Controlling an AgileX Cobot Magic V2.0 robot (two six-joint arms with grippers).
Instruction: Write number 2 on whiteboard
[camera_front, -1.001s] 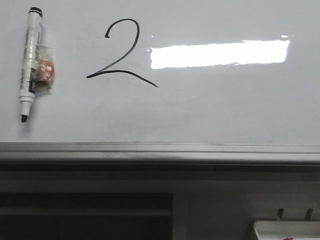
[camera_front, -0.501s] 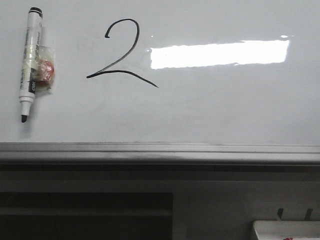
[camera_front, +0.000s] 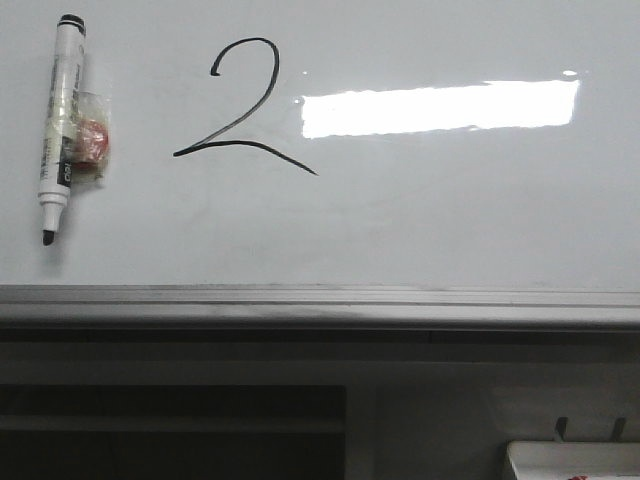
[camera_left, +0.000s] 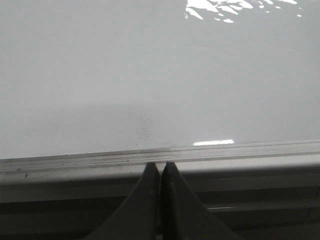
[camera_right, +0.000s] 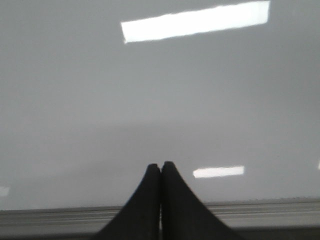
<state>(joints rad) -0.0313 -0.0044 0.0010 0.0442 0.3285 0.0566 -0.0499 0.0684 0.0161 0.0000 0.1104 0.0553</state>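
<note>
Front view: the whiteboard (camera_front: 420, 230) fills the upper part of the picture, glossy white, with a grey metal ledge (camera_front: 320, 305) running along its lower edge. A thin black 2 (camera_front: 243, 105) is drawn on the board toward 11 o'clock from the picture's middle, its top curled and its base stroke wavy, trailing off toward 4 o'clock. A bright rectangular reflection (camera_front: 440, 107) lies just beside the numeral at its 3 o'clock side. A marker (camera_front: 57, 128) rests on the board at far 9 o'clock from the numeral, well apart from it, nearly upright, its uncapped dark tip pointing to 6 o'clock. A small clear wrapper with something red inside (camera_front: 89, 140) touches the marker's barrel on its 3 o'clock side. A white tray (camera_front: 570, 458) shows only a corner at the picture's 5 o'clock edge, below the ledge. Neither arm shows here.

Left wrist view: the left claw (camera_left: 161, 167) is clenched, its two dark fingers pressed together with nothing between them, the tips level with the ledge and the bare board beyond. A few faint grey specks mark the board just above the tips.

Right wrist view: the right claw (camera_right: 160, 166) is likewise clenched and grasping nothing, its tips over the board's blank surface, with the ledge behind them.
</note>
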